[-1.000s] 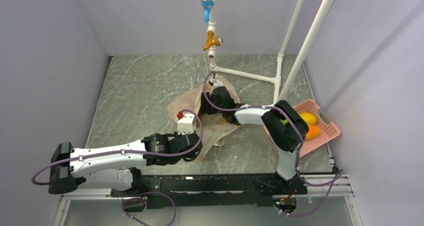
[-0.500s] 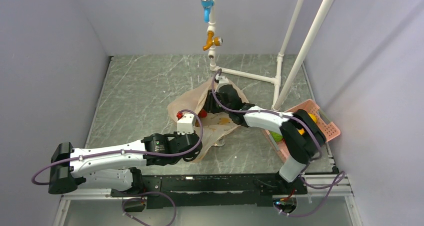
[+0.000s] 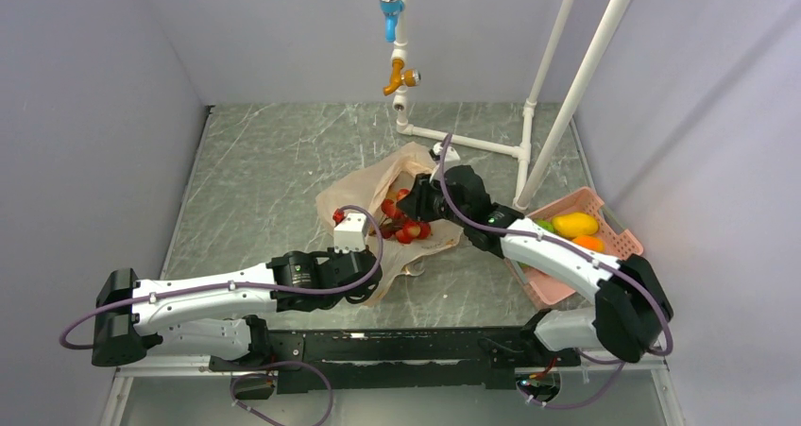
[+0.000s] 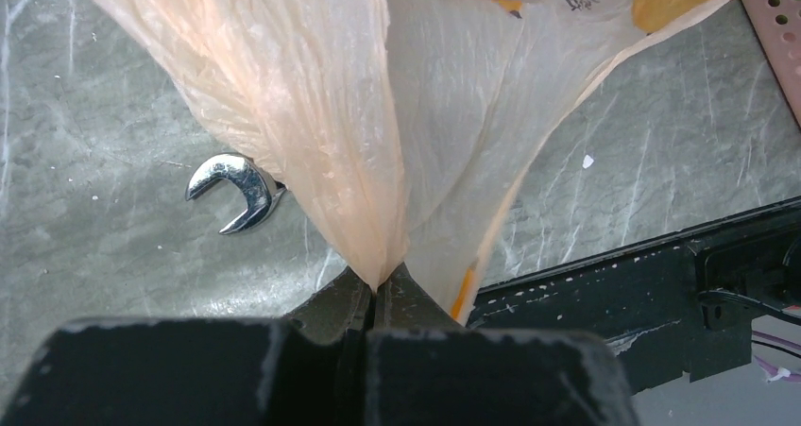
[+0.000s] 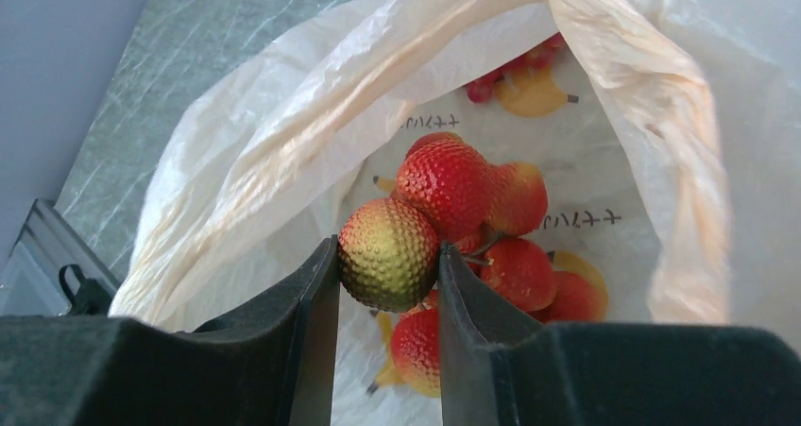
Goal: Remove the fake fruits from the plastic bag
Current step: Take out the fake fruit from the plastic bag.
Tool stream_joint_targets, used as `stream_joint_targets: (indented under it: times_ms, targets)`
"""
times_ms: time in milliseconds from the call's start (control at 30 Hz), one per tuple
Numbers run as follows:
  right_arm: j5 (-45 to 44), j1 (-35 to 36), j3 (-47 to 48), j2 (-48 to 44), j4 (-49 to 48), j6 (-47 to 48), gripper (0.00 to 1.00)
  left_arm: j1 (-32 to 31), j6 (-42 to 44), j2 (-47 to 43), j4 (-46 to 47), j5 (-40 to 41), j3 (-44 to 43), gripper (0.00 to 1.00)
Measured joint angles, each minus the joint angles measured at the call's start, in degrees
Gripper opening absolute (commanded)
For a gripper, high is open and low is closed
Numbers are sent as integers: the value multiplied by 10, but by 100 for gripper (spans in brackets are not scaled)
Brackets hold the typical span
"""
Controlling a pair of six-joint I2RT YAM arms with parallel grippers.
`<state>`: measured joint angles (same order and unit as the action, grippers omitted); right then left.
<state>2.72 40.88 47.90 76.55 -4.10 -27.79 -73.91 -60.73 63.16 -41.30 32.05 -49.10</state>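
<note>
Out it comes: the right gripper [image 5: 387, 258], clamped on the red bunch [image 5: 453, 185], has backed out to the mouth of the bag [image 4: 312, 95] mid-table, while the left gripper [image 4: 378, 289] pinches the bag's near corner, so another fruit looks nearly free.

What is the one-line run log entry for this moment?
left fingers: shut on plastic bag edge | right fingers: shut on red fruit bunch over open bag | pink basket: three fruits

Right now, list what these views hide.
Left wrist: wrench handle, covered by the plastic bag.
Right wrist: any fruit behind the red fruit cluster and bag folds.
Top external: pink basket's near part, behind the right arm.
</note>
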Motion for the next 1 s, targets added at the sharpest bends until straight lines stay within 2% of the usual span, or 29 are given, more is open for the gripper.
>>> stream_joint_targets:
  times_ms: [267, 567, 767, 1000]
  targets:
    - [17, 0, -2, -94, 46, 3, 0, 0, 0, 4, 6, 0, 0, 0]
    - [37, 1, 27, -127, 83, 2, 0, 0, 0, 35, 14, -3, 0, 0]
    - [-4, 1, 40, -208, 124, 21, 0, 0, 0, 28, 14, -3, 0, 0]
    - [-99, 1, 38, -331, 152, 43, 0, 1, 0, 22, 14, -3, 0, 0]
